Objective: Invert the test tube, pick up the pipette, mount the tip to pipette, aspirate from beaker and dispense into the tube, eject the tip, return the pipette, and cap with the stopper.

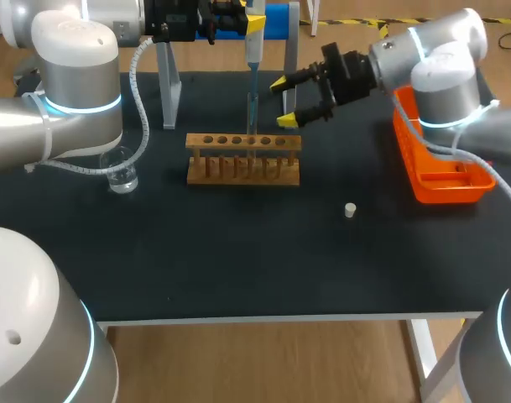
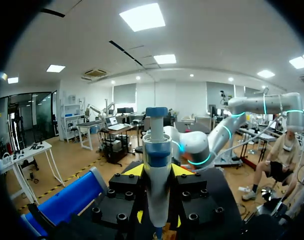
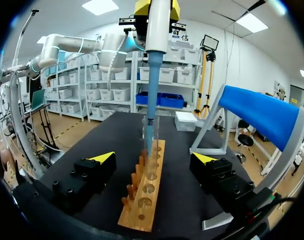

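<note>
My left gripper (image 1: 238, 21) is shut on the white pipette (image 1: 253, 38) and holds it upright over the wooden rack (image 1: 243, 159). In the left wrist view the pipette (image 2: 157, 165) stands between that gripper's (image 2: 157, 172) yellow tips. Its blue tip (image 3: 152, 112) reaches down into the clear test tube (image 3: 151, 150), which stands upright in the rack (image 3: 142, 205). My right gripper (image 1: 287, 102) hovers open just behind and right of the tube, and in its own wrist view the gripper (image 3: 154, 159) straddles the rack without touching. The beaker (image 1: 121, 172) sits at the left. The small white stopper (image 1: 350, 210) lies on the mat.
An orange tray (image 1: 444, 172) sits at the right table edge under my right arm. The pipette stand with its blue holder (image 1: 276, 21) is at the back, its grey legs (image 1: 168, 88) behind the rack. The dark mat (image 1: 255, 260) lies bare in front.
</note>
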Tool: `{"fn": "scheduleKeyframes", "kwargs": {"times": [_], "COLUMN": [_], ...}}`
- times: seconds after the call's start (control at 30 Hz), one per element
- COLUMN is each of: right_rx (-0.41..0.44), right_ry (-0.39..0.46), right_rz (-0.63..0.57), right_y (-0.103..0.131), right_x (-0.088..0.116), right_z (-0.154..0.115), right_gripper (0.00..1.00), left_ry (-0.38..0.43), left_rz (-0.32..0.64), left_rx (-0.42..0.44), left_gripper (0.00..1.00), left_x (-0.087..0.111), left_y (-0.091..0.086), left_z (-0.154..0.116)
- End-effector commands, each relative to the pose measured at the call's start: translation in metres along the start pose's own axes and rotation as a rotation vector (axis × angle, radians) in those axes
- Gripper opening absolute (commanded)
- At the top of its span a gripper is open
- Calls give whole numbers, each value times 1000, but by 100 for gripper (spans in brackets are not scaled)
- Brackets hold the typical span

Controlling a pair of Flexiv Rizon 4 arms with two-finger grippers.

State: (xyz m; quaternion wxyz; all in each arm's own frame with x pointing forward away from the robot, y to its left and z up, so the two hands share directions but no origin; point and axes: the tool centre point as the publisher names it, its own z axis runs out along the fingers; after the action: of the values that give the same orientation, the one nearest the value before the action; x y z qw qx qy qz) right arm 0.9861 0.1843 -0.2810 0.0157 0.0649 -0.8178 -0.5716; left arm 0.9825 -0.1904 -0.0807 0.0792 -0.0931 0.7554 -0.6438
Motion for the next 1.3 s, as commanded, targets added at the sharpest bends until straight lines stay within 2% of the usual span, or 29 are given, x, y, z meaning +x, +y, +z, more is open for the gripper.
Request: {"fn": "scheduleKeyframes", "kwargs": {"times": [0.03, 0.53, 0.8, 1.3], "right_rx": [8, 28, 113, 180], "right_ry": [10, 5, -20, -96], "right_rz": [8, 39, 52, 78], "right_y": [-3, 0, -1, -11], "right_x": [0, 8, 6, 0], "right_z": [14, 34, 49, 61], "right_gripper": [100, 100, 100, 100], "left_ry": [0, 0, 0, 0], "left_rz": [-1, -1, -1, -1], "left_rx": [-3, -3, -3, -3], "left_gripper": [0, 0, 0, 0], "left_x": [0, 0, 0, 0], "left_y": [-1, -1, -1, -1], "left_z": [0, 0, 0, 0]}}
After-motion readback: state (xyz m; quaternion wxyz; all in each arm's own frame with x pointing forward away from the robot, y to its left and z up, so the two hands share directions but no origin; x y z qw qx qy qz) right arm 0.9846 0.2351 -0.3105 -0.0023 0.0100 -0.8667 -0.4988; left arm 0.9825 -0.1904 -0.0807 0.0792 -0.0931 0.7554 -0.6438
